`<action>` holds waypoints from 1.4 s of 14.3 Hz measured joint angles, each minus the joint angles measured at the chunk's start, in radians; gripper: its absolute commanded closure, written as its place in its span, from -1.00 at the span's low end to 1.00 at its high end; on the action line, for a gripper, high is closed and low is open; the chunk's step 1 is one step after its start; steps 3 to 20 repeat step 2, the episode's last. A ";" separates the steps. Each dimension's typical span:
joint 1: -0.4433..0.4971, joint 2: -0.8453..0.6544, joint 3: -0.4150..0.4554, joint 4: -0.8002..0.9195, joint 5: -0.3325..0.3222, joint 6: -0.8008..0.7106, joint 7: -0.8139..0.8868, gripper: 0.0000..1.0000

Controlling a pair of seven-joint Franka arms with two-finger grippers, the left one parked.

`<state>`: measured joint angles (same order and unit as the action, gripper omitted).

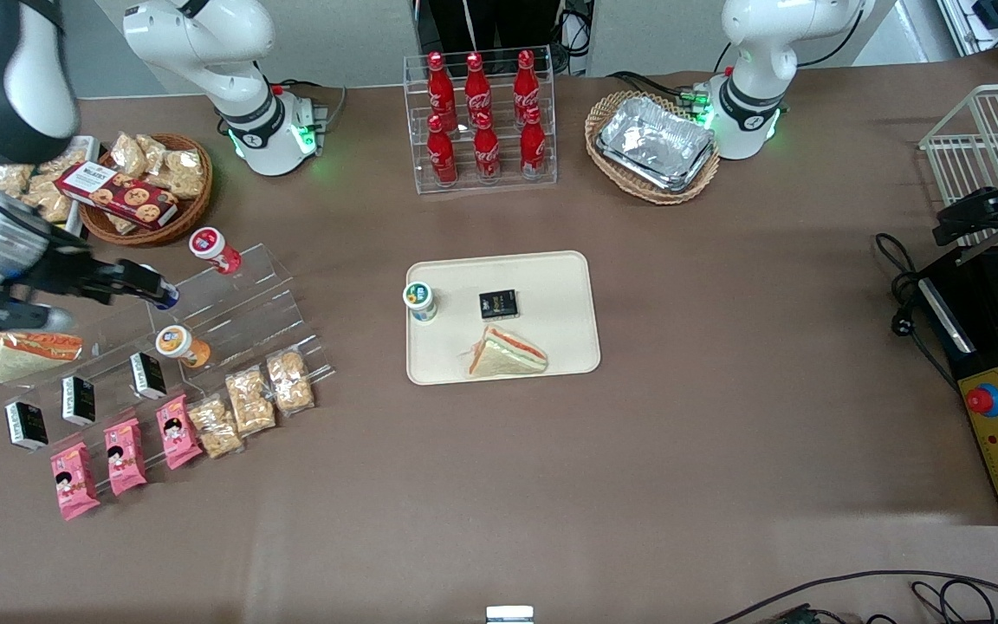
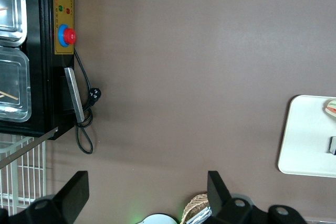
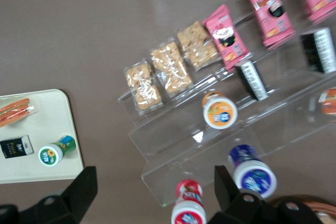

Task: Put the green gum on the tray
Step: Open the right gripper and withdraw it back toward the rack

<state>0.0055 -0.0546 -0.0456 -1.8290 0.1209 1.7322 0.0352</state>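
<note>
Green gum (image 1: pixel 419 301) stands upright on the tray (image 1: pixel 551 347) — well apart from the end effector (image 1: pixel 161 290), fingers spread, empty, above the acrylic shelf (image 1: pixel 239 303).

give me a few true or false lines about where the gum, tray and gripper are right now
1. The green gum stands on the tray. True.
2. The gripper has its jaws shut on the green gum. False: its jaws are open and empty, above the clear shelf, well away from the tray.
3. A sandwich lies on the tray. True.
4. The orange gum is on the tray too. False: it sits on the clear shelf.
5. The green gum touches the small black box. False: bare tray shows between them.
</note>
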 measured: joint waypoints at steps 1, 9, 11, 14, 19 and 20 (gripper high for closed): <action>-0.001 0.010 0.000 0.069 -0.013 -0.060 -0.001 -0.99; -0.001 0.024 0.003 0.140 -0.020 -0.127 -0.001 -0.99; -0.001 0.024 0.003 0.140 -0.020 -0.127 -0.001 -0.99; -0.001 0.024 0.003 0.140 -0.020 -0.127 -0.001 -0.99; -0.001 0.024 0.003 0.140 -0.020 -0.127 -0.001 -0.99; -0.001 0.024 0.003 0.140 -0.020 -0.127 -0.001 -0.99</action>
